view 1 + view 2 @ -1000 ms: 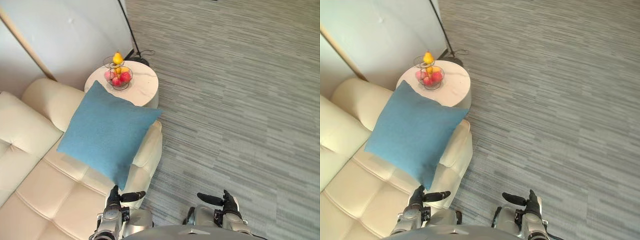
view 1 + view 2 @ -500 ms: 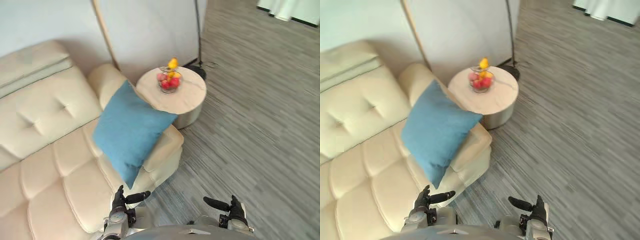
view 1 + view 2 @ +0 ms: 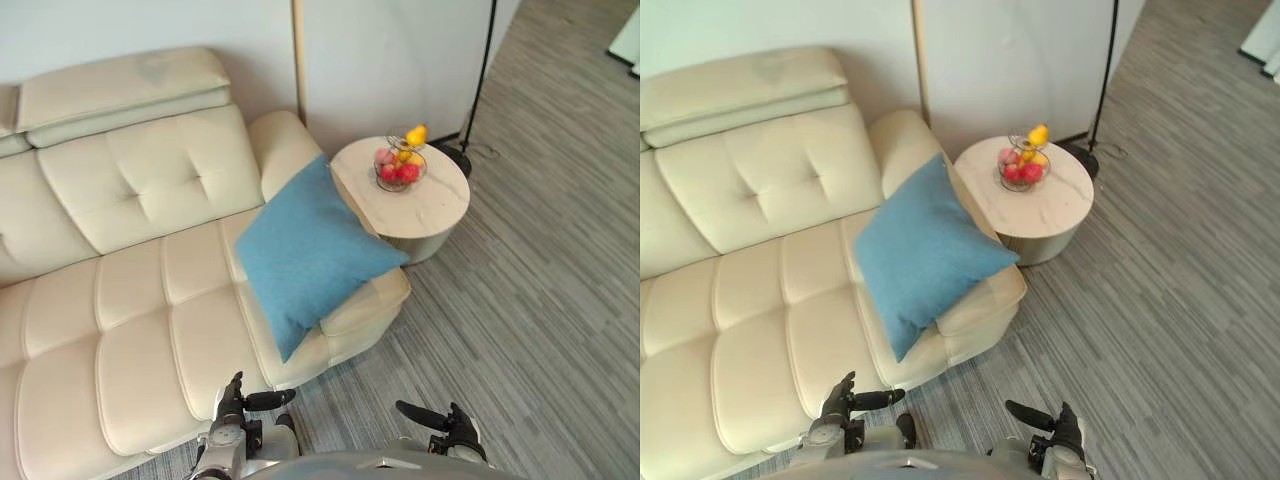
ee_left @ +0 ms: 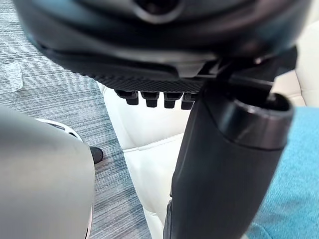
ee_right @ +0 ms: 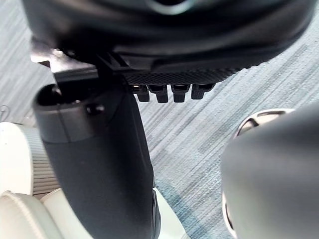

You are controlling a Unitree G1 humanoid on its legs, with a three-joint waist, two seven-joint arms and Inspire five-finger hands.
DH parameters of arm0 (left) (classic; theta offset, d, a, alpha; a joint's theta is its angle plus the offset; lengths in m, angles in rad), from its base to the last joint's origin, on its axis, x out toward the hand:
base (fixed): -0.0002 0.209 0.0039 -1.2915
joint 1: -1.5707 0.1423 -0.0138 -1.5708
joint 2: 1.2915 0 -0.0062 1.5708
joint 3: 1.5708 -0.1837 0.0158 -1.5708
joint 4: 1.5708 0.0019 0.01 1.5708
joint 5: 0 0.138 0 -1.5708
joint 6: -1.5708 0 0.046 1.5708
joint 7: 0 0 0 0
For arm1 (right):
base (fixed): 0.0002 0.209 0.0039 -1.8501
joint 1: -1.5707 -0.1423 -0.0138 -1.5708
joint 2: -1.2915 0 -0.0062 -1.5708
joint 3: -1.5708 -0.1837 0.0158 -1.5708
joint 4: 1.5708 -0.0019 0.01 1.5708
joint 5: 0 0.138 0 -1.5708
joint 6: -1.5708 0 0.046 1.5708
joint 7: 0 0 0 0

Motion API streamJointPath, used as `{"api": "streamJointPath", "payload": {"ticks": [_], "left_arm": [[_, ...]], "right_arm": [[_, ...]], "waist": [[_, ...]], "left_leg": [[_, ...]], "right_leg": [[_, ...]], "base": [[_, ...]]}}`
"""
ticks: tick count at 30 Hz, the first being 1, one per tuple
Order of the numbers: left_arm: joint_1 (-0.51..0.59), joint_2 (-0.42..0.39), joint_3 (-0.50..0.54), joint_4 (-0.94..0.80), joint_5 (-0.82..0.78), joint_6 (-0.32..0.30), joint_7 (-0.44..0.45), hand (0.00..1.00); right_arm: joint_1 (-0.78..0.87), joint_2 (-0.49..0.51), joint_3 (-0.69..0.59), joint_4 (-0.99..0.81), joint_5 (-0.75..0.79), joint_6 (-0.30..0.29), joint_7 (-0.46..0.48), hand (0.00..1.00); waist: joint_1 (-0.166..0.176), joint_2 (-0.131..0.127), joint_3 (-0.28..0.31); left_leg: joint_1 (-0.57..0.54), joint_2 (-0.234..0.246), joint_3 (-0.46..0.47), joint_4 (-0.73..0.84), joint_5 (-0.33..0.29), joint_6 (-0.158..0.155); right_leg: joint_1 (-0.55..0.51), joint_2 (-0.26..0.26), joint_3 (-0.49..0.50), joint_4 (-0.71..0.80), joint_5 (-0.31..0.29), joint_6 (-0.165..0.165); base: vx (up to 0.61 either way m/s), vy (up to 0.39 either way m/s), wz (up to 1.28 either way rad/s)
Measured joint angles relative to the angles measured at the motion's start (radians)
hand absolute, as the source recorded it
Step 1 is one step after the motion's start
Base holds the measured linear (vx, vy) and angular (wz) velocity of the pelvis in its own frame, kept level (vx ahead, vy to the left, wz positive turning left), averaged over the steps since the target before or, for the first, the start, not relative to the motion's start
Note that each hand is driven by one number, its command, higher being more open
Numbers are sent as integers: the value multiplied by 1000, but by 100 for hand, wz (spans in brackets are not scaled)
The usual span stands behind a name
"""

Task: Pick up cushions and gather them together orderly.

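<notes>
A square blue cushion [image 3: 305,255] leans on the right end of the cream leather sofa [image 3: 120,300], propped against the armrest [image 3: 285,150] with one corner hanging over the seat's front edge. The cushion's edge [image 4: 294,174] and the sofa front also show in the left wrist view. My left hand [image 3: 235,400] hangs low before the sofa's front edge, open and holding nothing, thumb pointing right. Over the carpet, my right hand [image 3: 455,425] is open and holds nothing, thumb pointing left. Both hands are well short of the cushion.
A round marble side table [image 3: 430,205] stands right of the armrest, carrying a wire bowl of fruit [image 3: 400,168]. A floor lamp's thin pole [image 3: 480,75] and base rise behind it by the wall. Grey striped carpet [image 3: 540,300] spreads to the right.
The whole picture has swung as the camera moved, bringing the sofa's backrest and seat into view. The cushion and table keep their places, but both hands have moved.
</notes>
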Motion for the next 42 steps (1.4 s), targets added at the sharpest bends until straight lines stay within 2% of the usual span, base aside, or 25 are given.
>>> {"api": "streamJointPath", "payload": {"ticks": [3,4,5,8,9,10,11,14,15,18,21,22,31,35,37,42], "left_arm": [[0,10,2,5,-1,0,-4,100],[-1,18,2,10,-2,0,-4,100],[-7,21,3,15,-3,1,1,100],[-8,20,4,15,-3,-1,5,100],[-8,19,5,14,-4,0,2,100],[-5,28,7,7,-3,-1,3,100],[-7,25,6,11,-2,-1,4,100],[-2,-13,36,10,-7,-1,17,100],[1,-14,36,8,-7,-1,19,100],[5,-9,34,-4,-6,-1,14,100],[12,4,20,-10,-5,1,13,100],[14,9,5,-14,-6,1,14,100],[69,14,-42,-100,-38,2,7,100],[89,16,-59,-120,-44,2,5,100],[93,18,-83,-121,-51,5,5,100],[92,21,-111,-140,-83,8,4,100]], "right_arm": [[8,2,-20,-5,3,2,0,100],[9,3,-18,-9,2,1,0,100],[17,7,-11,-24,1,-1,5,100],[19,15,11,-34,1,-16,7,100],[19,16,16,-33,1,-16,7,100],[24,23,18,-33,1,-15,7,100],[23,22,16,-34,4,-15,9,100],[27,10,-13,-54,0,-9,-1,100],[33,9,-13,-71,0,-7,-3,100],[58,30,-11,-156,-3,3,-15,100],[84,33,-11,-286,-24,9,-22,100],[103,33,-11,-380,-43,9,-24,100],[154,24,-42,-830,-112,7,-41,100],[157,-5,-64,-905,-135,7,-48,100],[155,-56,-63,-939,-140,7,-47,100],[114,-136,-60,-944,-135,6,-41,100]], "waist": [[-14,-17,7],[-21,-25,10],[-22,-20,10],[-22,-18,10],[-21,-22,9],[-21,-50,-3],[-24,-47,-2],[-19,3,-8],[-19,6,-10],[-19,-6,-13],[-20,-26,-16],[-20,-30,-20],[-27,-28,-43],[-45,-16,-53],[-54,-6,-59],[-76,-3,-57]], "left_leg": [[22,-24,-73,-20,-2,24],[33,-35,-105,-27,-3,24],[42,-28,-146,-31,-1,29],[24,-20,-183,-36,6,40],[21,-29,-191,-48,9,41],[8,-65,-196,-50,19,27],[9,-68,-201,-49,27,18],[6,-41,-213,-56,55,-23],[8,-27,-220,-59,55,-29],[26,-13,-226,-84,56,-34],[40,-24,-227,-96,57,-36],[47,-31,-226,-105,57,-36],[103,-34,-221,-156,60,-32],[120,-35,-221,-200,85,-26],[134,-36,-224,-244,114,-24],[126,-39,-234,-249,127,-21]], "right_leg": [[-62,-63,16,248,3,-2],[-95,-79,70,347,21,-18],[-132,-50,163,396,6,-26],[-146,14,283,290,-29,-25],[-137,32,338,196,-28,-22],[-129,28,402,62,0,2],[-126,22,396,67,0,6],[-107,43,354,35,2,11],[-85,56,336,3,10,11],[-38,74,320,-64,31,3],[-2,69,310,-100,40,10],[13,64,307,-120,43,15],[59,53,311,-150,51,18],[58,54,313,-152,52,16],[51,57,314,-153,59,17],[46,60,313,-170,73,22]], "base": [[-77,30,65],[-46,-15,97],[-42,-4,95],[-67,-36,75],[-27,-144,76],[4,-166,73],[49,-150,64],[83,-97,28],[127,-98,19],[142,-51,9],[186,7,12],[116,29,12],[21,15,1],[-83,-2,0],[-113,8,2],[-97,3,4]]}}
